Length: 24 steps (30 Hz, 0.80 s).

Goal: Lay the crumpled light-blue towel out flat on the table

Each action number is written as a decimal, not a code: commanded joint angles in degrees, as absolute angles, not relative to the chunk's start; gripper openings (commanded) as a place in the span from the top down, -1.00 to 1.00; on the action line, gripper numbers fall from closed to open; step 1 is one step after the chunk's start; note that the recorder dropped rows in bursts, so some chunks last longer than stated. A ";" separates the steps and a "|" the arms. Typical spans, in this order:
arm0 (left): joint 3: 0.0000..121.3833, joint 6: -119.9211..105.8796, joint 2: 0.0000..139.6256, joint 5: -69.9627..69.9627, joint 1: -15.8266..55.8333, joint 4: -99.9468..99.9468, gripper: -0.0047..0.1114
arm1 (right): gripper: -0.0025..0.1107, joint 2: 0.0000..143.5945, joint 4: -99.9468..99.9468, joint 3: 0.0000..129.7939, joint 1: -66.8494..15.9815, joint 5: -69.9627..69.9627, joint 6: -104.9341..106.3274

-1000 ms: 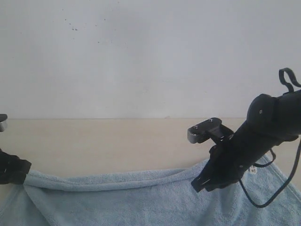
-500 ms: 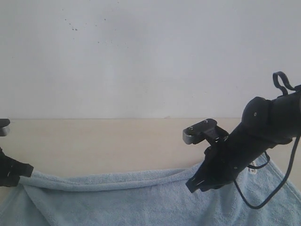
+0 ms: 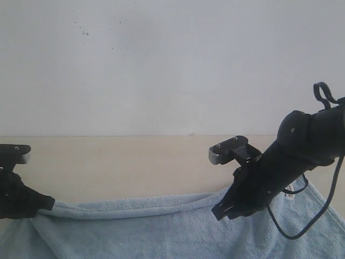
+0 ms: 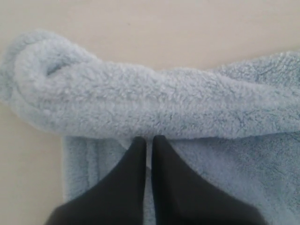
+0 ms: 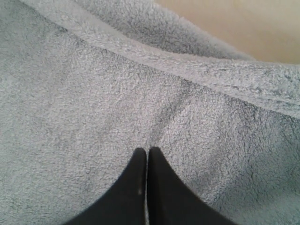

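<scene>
Broadly, a plain white wall (image 3: 172, 65) rises behind the towel, and the pale beige bench (image 3: 135, 162) runs wide beneath it. The light-blue towel (image 3: 161, 232) lies on the near part of the bench. It is not flat: its far edge is turned over into a long thick fold (image 3: 135, 209) that runs across the towel from side to side.

The right arm (image 3: 302, 151), black and trailing a cable, leans down over the towel's right half. The left arm (image 3: 16, 194) shows only as a dark mass at the towel's left end.

The right pincer (image 3: 218, 211) is closed, with its tips together and held above the towel's pile just on the near side of the fold. The pile creases slightly there, but no cloth is caught. The left pincer (image 3: 49, 204) is closed too, its tips meeting against the fold near the towel's left end. Here, whether cloth sits between them cannot be told.

A small white label (image 3: 290, 194) shows on the towel near its far right corner, partly behind the right arm.
</scene>
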<state>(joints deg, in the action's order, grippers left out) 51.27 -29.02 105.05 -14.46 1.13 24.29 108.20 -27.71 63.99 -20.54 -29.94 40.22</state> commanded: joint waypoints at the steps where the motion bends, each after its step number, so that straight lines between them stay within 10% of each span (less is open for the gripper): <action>1: 53.16 -29.24 107.30 -13.20 2.53 25.04 0.85 | 0.96 108.04 -28.11 63.93 -20.64 -30.20 40.99; 24: 67.11 -32.51 112.97 -17.16 5.83 25.94 0.85 | 0.96 108.04 -30.68 63.93 -20.64 -32.34 43.32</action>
<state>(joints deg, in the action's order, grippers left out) 66.57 -29.91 115.79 -15.56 5.20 25.52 108.20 -30.22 63.99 -20.54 -32.00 42.22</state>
